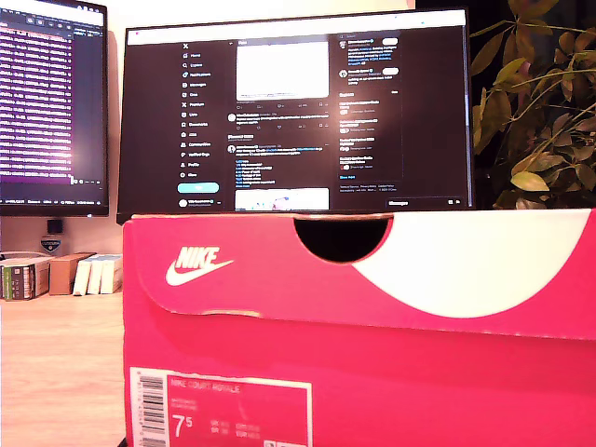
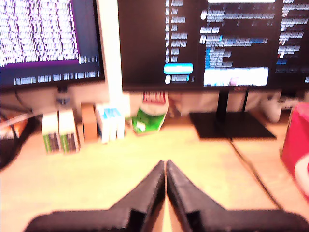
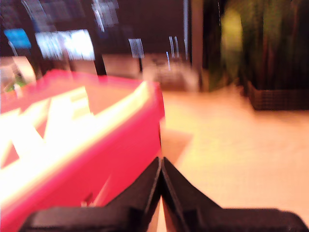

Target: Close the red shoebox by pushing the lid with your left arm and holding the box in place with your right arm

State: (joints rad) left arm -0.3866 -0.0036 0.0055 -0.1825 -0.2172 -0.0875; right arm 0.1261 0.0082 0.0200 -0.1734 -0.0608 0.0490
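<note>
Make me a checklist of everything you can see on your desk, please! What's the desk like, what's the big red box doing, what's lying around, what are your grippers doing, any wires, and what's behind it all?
Surface: wooden desk, light, bare in front of my first gripper.
Job's things: red shoebox, lid down over the box in the exterior view.
Clutter: small boxes and a green packet under the screens.
Grippers: my first gripper shut, holding nothing; my second gripper shut, beside the shoebox corner; touching or not, cannot tell.
Cables: one dark cable across the desk.
Surroundings: two lit monitors, leafy plant.
</note>
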